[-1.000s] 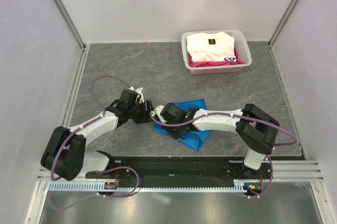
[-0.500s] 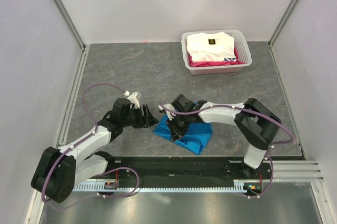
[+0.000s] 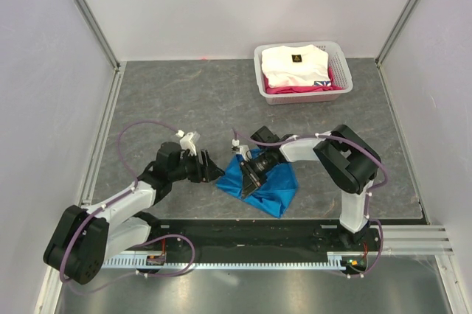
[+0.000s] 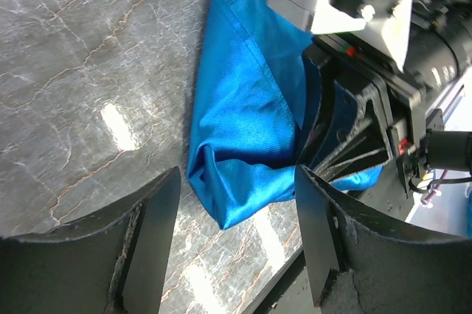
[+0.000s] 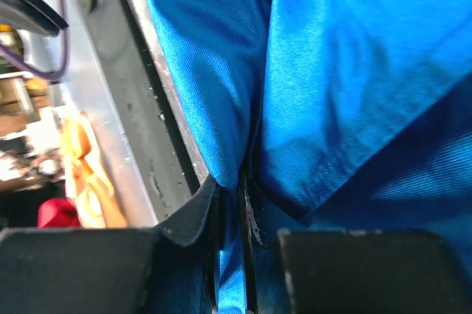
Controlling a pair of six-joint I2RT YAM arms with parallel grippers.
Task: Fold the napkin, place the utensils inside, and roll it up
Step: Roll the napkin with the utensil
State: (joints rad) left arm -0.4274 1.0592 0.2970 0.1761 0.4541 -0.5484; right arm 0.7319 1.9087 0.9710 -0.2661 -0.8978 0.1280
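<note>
**Left arm.** Elbow low at the near left and forearm stretched rightward, close over the bench [image 3: 184, 100]. The left fingers [image 3: 212, 169] point at the left edge of the napkin [image 3: 274, 190].
**Left fingers.** Spread wide with nothing between them. In the wrist view a folded corner of the napkin lies just ahead of the gap, clear of both tips.

**Right arm.** Elbow folded high at the right and forearm reaching left, with the wrist turned down over the napkin's left part.
**Right fingers** [image 3: 249, 180]. Nearly together, pinching a raised fold of the blue cloth. The wrist view shows the fabric running down into the narrow slit between them.

**Napkin.** Bright blue and glossy, bunched and partly folded over itself. It lies on the bench near the front edge, between the two arms.

**Basket** [image 3: 306, 96]. White, at the back right and well apart from the napkin. It holds folded clothes [image 3: 295, 63], white above pink.

**Bench.** Grey, with marble veining.
</note>
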